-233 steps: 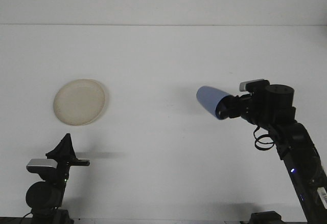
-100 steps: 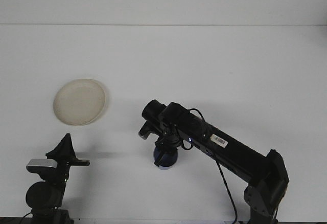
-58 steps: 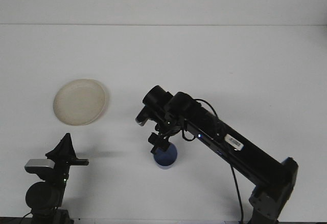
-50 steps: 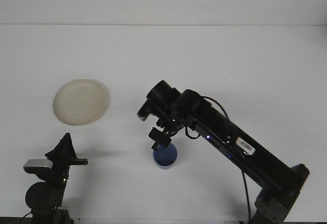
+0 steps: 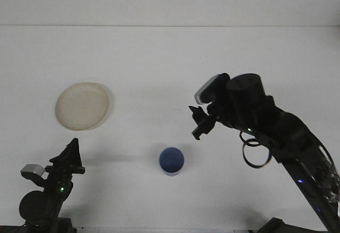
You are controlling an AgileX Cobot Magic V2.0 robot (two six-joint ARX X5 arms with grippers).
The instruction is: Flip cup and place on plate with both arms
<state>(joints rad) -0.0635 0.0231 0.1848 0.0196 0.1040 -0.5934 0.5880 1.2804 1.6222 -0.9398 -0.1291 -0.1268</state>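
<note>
A blue cup stands upright on the white table, mouth up, in the lower middle of the front view. Nothing touches it. My right gripper hangs above and to the right of the cup, open and empty, its fingers pointing left. A cream plate lies flat at the left, well apart from the cup. My left gripper sits low at the bottom left, below the plate; its fingers come to one dark point with no gap, and it holds nothing.
The right arm reaches in from the lower right corner, with a loop of cable hanging under it. The table's far edge runs across the top of the view.
The right gripper set the cup upright on the table, let go of it, and drew back up and to the right. The left arm shifted slightly.
</note>
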